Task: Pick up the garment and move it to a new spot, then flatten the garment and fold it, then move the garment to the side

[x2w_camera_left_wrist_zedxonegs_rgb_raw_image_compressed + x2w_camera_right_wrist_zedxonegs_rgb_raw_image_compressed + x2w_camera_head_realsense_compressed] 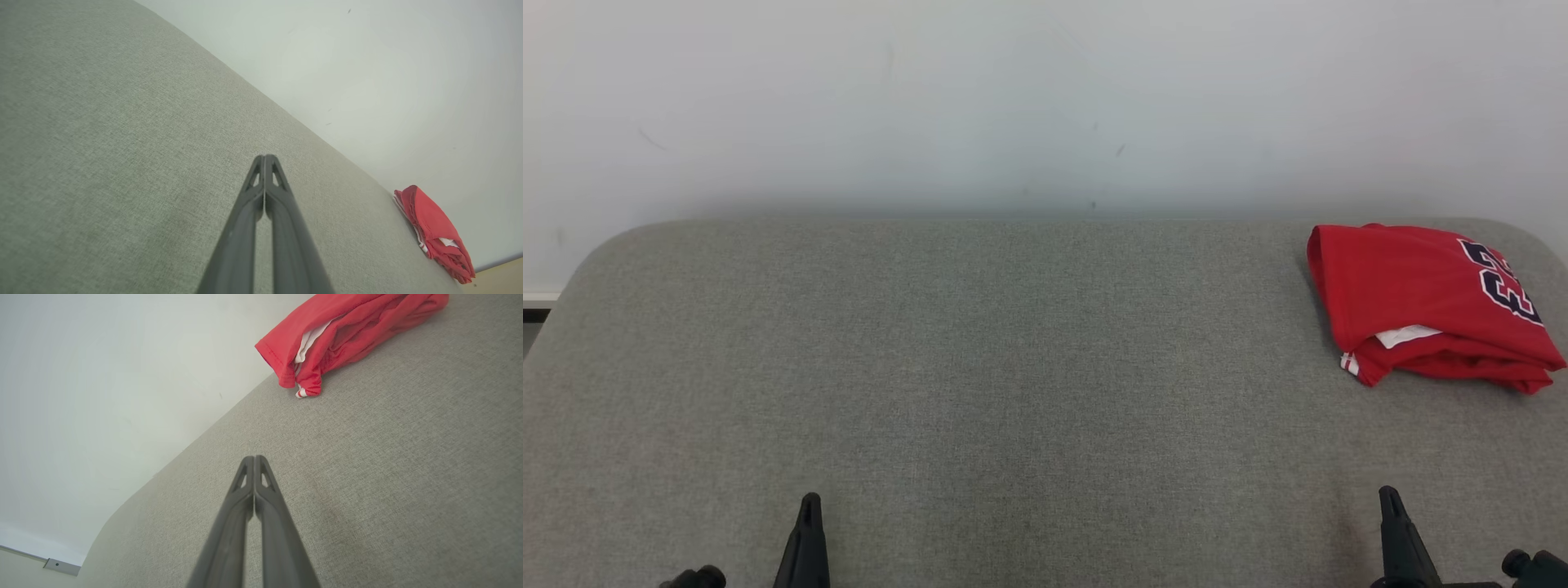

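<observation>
Grey table [980,367]: folded red garment [1413,298] far-right, well beyond right hand [1390,500].

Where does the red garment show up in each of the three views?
Head view: red garment at the right edge, on the far right corner of the grey table.
Left wrist view: red garment at lower right, by the table's edge.
Right wrist view: red garment at the top, right of centre.
Shared landmark: the pale wall along the table's far edge, just behind the garment.
</observation>
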